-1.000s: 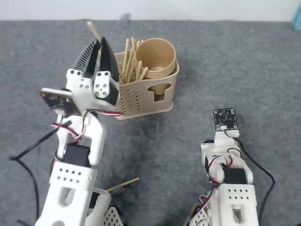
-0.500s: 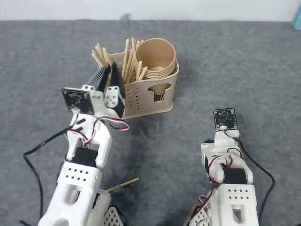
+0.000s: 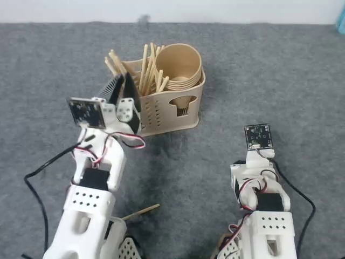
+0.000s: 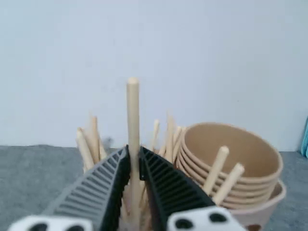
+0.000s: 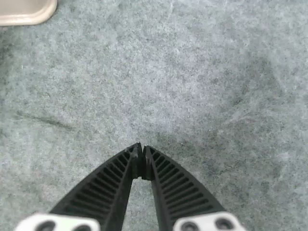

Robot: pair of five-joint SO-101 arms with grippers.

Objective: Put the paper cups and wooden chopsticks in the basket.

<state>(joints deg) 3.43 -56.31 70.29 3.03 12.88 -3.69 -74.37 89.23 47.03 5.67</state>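
Jaws of the left gripper [image 4: 134, 154] are being pressed shut on a single wooden chopstick [image 4: 133, 110], which is being held upright, its rounded end standing well above the fingertips and its lower part being hidden behind them. In the high view this gripper [image 3: 123, 81] is being seen at the basket [image 3: 178, 116], over the side compartment where the other chopsticks [image 3: 150, 65] are leaning in a bundle; the paper cups [image 3: 180, 65] are sitting nested in the neighbouring compartment. A loose chopstick [image 3: 141, 211] is lying on the table [image 3: 280, 81] near the left arm's base, so the task is being judged as nearly done but not complete. Jaws of the right gripper [image 5: 142, 147] are being held closed on nothing, low over bare grey table and well apart from the basket. The held stick is being judged light, stiff and smooth: being round, it is likely to pivot or slide between the ridged pads if squeezed weakly, and it is being gripped partway along its length, which is thought to leave enough below for guiding it in among the others. The loose one, being thin and flat on the soft covering, is thought to be best taken across its middle, with the jaws brought low around it so that neither end tips.
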